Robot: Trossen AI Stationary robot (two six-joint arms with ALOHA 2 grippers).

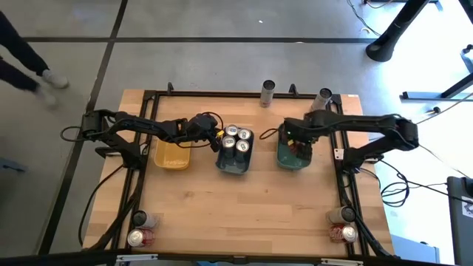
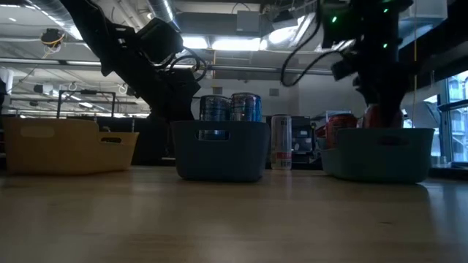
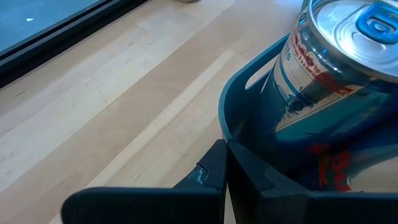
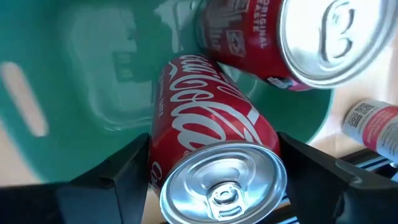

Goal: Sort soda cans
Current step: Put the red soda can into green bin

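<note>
A red soda can (image 4: 211, 143) sits between the fingers of my right gripper (image 4: 214, 180), just above the teal tray (image 1: 284, 159) at the table's right middle. Another red can (image 4: 267, 37) is inside that tray. Several silver-blue cans (image 1: 236, 140) stand upright in the grey-blue tray (image 1: 235, 168) at the centre. My left gripper (image 3: 224, 168) is shut, its tips at the left end wall of that tray (image 3: 249, 106). The yellow tray (image 1: 172, 155) lies beside it on the left. My right gripper pinches the red can's two curved sides (image 4: 155, 168) between its two fingers, close to the can's top end. The fingers point down from above. The can is tilted, silver top (image 4: 224, 186) toward the wrist, bottom end down in the teal tray. My left gripper: I cannot tell whether its shut tips touch the grey-blue tray's wall.
Two cans (image 1: 267, 92) (image 1: 324, 97) stand at the table's far edge. More cans lie at the near left corner (image 1: 138, 236) and the near right corner (image 1: 341, 233). The wood between the trays and the near edge is open.
</note>
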